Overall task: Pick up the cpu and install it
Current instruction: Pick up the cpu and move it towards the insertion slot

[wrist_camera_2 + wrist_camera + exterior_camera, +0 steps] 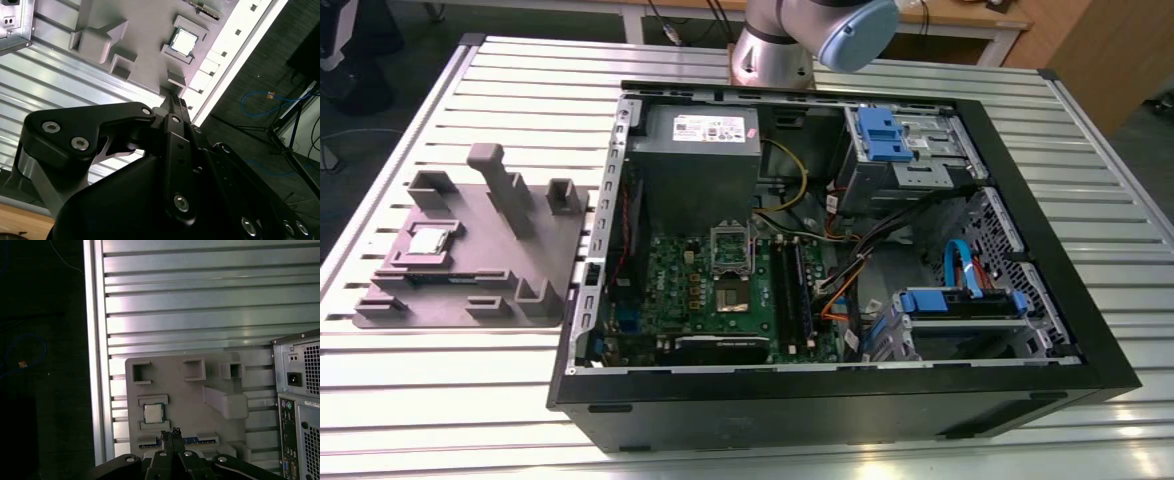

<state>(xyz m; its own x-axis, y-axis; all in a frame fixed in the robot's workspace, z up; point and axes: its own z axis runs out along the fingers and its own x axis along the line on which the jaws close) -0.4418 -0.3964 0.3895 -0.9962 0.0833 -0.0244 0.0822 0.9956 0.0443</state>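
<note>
Exterior view: I see cpu on the grey plate, on the exterior view's left of the pc case. Second wrist view: gripper closed, empty, cpu apart from it. First wrist view: cpu near gripper, not touching.

The cpu has a glossy silvery metal top; holder plate matt grey plastic; slatted table shiny ribbed metal.

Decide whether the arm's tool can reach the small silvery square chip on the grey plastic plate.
Probably yes: the small silvery square chip lies uncovered on the grey plastic plate, near the tool.
</note>
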